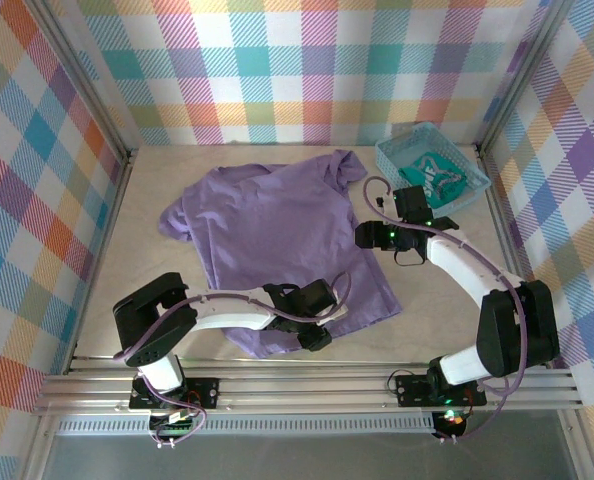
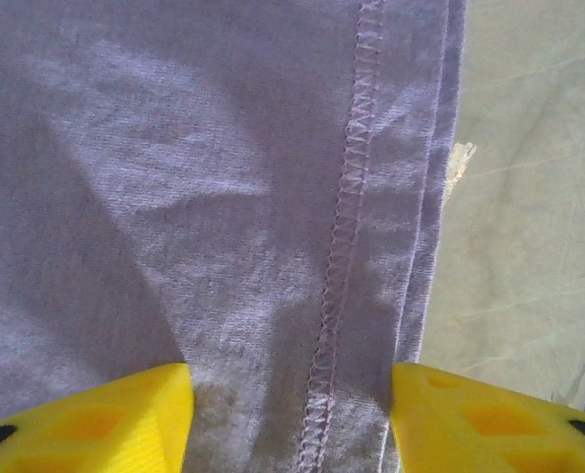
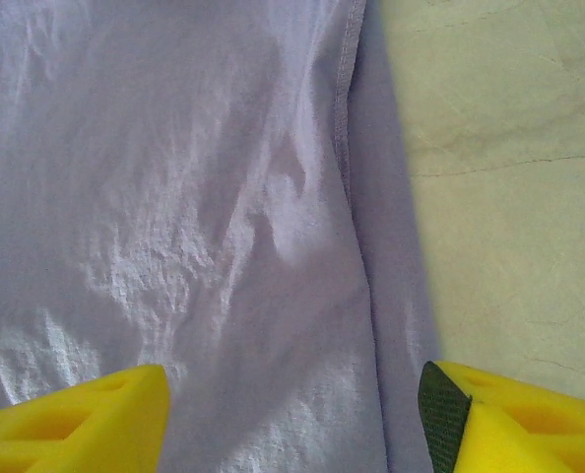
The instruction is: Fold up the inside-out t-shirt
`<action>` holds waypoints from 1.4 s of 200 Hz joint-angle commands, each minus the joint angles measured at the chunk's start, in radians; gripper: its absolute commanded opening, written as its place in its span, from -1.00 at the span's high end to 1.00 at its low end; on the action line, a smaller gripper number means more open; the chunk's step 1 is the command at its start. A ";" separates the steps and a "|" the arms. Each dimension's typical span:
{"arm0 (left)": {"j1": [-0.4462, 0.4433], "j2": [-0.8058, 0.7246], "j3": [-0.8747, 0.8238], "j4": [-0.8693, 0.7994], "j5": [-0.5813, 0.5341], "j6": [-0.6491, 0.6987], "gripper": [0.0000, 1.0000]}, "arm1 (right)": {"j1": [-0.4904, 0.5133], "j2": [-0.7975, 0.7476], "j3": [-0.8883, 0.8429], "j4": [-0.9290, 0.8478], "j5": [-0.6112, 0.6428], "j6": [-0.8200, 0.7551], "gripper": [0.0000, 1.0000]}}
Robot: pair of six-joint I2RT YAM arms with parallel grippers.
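The lavender t-shirt (image 1: 267, 230) lies spread flat on the table, collar to the back and hem toward the arms. My left gripper (image 1: 322, 318) is low over the hem's right part. In the left wrist view its yellow fingers (image 2: 105, 424) stand apart, the gripper (image 2: 291, 426) open over the stitched hem seam (image 2: 347, 197) and the cloth's edge. My right gripper (image 1: 375, 237) is at the shirt's right side edge. In the right wrist view it is open (image 3: 292, 424), straddling the folded side edge of the t-shirt (image 3: 174, 197), one finger over cloth and one over bare table.
A small teal basket (image 1: 389, 160) stands at the back right corner, holding a teal-green garment with white markings (image 1: 434, 178). Bare beige table (image 1: 447, 300) lies right of the shirt. Checked walls close in the back and both sides.
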 commanded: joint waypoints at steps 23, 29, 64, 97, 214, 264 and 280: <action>-0.015 0.018 0.013 -0.023 0.001 0.006 0.13 | -0.004 -0.008 -0.004 0.017 -0.003 -0.004 -0.36; -0.015 0.020 0.013 -0.022 0.004 0.005 0.17 | -0.003 -0.007 -0.004 0.016 -0.004 -0.004 -0.36; -0.013 0.027 0.015 -0.016 0.012 0.000 0.49 | -0.004 -0.007 -0.004 0.016 -0.004 -0.006 -0.36; -0.013 0.017 0.015 -0.013 0.019 -0.007 0.63 | -0.004 -0.012 -0.002 0.010 -0.005 -0.005 -0.36; 0.012 -0.041 -0.012 -0.004 0.018 -0.017 0.58 | -0.004 -0.015 -0.005 0.009 -0.011 -0.006 -0.37; 0.049 -0.088 -0.043 0.062 0.093 -0.041 0.80 | -0.004 -0.022 -0.004 0.004 -0.018 -0.005 -0.37; 0.066 -0.106 -0.053 0.072 0.106 -0.047 0.91 | -0.005 -0.031 -0.006 -0.003 -0.027 -0.003 -0.37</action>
